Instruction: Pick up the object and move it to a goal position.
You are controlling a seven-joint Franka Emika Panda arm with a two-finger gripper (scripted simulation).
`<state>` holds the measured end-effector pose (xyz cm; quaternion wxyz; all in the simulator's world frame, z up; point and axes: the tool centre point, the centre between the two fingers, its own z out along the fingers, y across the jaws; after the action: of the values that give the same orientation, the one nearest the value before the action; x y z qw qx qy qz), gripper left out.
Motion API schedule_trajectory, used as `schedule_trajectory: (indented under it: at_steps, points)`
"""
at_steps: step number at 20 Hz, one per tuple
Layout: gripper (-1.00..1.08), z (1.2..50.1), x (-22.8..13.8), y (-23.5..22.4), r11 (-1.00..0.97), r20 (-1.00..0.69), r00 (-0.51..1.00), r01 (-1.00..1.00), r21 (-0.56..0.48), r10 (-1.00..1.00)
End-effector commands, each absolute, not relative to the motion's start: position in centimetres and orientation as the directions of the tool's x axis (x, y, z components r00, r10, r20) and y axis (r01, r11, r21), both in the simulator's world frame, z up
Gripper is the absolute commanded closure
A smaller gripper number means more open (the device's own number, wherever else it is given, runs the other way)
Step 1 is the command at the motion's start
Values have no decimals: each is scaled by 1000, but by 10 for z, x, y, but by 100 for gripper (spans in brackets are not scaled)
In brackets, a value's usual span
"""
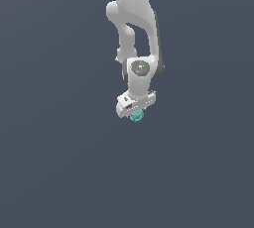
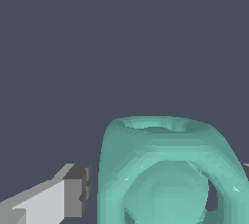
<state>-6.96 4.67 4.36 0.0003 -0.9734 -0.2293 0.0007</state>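
Observation:
The object (image 1: 136, 117) is a small teal-green, lumpy, roundish thing that sits right under the white hand in the exterior view. In the wrist view the object (image 2: 165, 174) fills the space between the two fingers. My gripper (image 1: 135, 113) straddles it. One grey-tipped finger (image 2: 73, 196) stands beside the object with a narrow dark gap between them. Only a sliver of the other finger (image 2: 246, 170) shows at the picture's edge, close against the object. The jaws look open around the object, not pressed on it.
A plain dark grey surface (image 1: 59, 162) lies all around. The white arm (image 1: 134, 19) comes down from the top middle of the exterior view. No other object shows.

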Motion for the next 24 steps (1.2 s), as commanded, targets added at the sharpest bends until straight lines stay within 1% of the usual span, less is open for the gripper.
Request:
schedule_trajectory:
  at_steps: [1, 2, 3, 16, 24]
  points:
    - [-92, 40, -69, 47, -895, 0, 895, 447, 0, 447]
    - [-92, 39, -69, 46, -895, 0, 895, 447, 0, 447]
    - [108, 39, -69, 46, -895, 0, 895, 447, 0, 447]
    - [108, 42, -69, 46, -895, 1, 895, 446, 1, 446]
    - [108, 63, -82, 52, -895, 1, 895, 446, 1, 446]
